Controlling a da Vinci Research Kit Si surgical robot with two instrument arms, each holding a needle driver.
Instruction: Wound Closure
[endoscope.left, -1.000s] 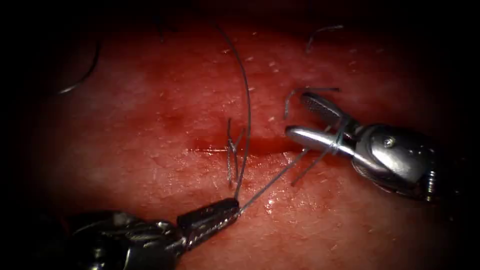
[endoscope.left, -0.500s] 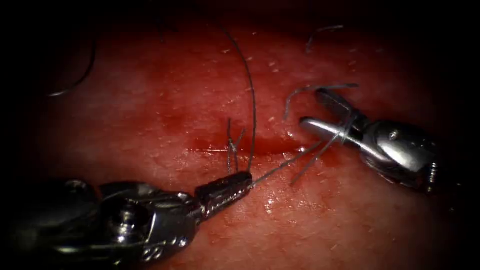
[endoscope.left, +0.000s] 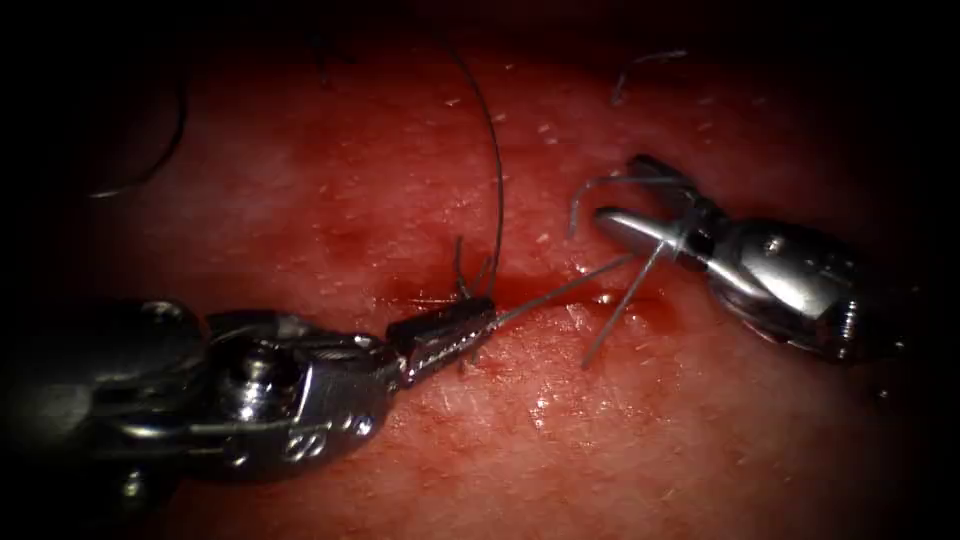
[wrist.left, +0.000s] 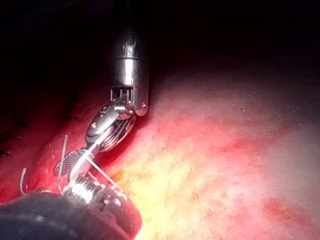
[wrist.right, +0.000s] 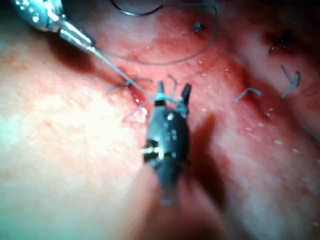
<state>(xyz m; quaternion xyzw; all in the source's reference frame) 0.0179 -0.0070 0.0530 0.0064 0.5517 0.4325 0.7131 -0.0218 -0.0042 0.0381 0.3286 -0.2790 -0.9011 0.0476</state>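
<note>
- Gripping the thread (endoscope.left: 560, 290), the left tool (endoscope.left: 445, 335) lies low over the tissue (endoscope.left: 620, 440) with its jaws closed, their tip above the cut (endoscope.left: 520, 290).
- From that tip, one strand runs taut up and to the right, crossing to the right tool (endoscope.left: 640, 205); a second strand arcs upward from the same spot toward the dark upper edge of the endoscope view.
- The right tool sits just right of the cut's end, its jaws spread apart, with thread wound around the nearer jaw close to the hinge. It clamps nothing between the jaws.
- The thread runs from that wrap down into the tissue below the cut, and a short curled end sticks out beside the upper jaw.
- A small knot with short ends (endoscope.left: 462, 270) stands up at the cut, below the left tool's tip and apart from it.
- The needle (endoscope.left: 150, 160) lies far to the left on the tissue, well apart from both tools, free of the tissue and unheld.
- Red fluid (endoscope.left: 610, 300) glistens along the cut.
</note>
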